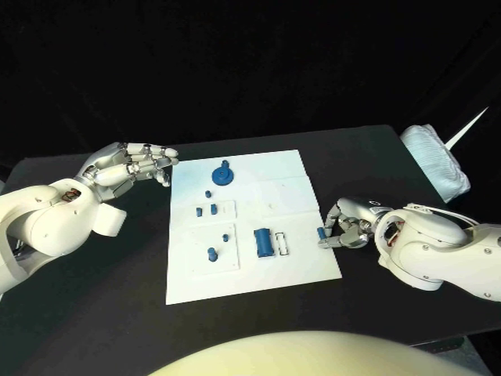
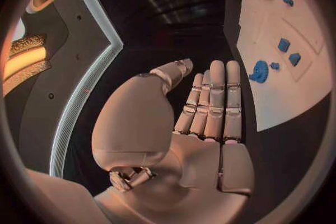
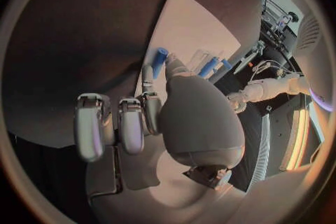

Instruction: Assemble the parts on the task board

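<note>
Evidently the parts are small, rigid, light moulded pieces, likely smooth enough to slip or tip under a careless pinch. At the right edge of the task board (image 1: 250,227), middle right of the head view, the right hand (image 1: 344,232) pinches a small blue peg (image 1: 321,233) between thumb and fingertips; its other fingers curl in. Such a short peg is best taken across its sides near the middle, leaving one end free to seat.

The left hand (image 1: 129,167) hovers off the board's upper left corner, fingers together, bent and holding nothing. On the board lie a blue gear with a knob (image 1: 221,174), 2 small blue blocks (image 1: 207,210), a blue pin (image 1: 212,254) and a larger blue rectangular block (image 1: 265,242). The black worktop (image 1: 115,298) carries the board.
</note>
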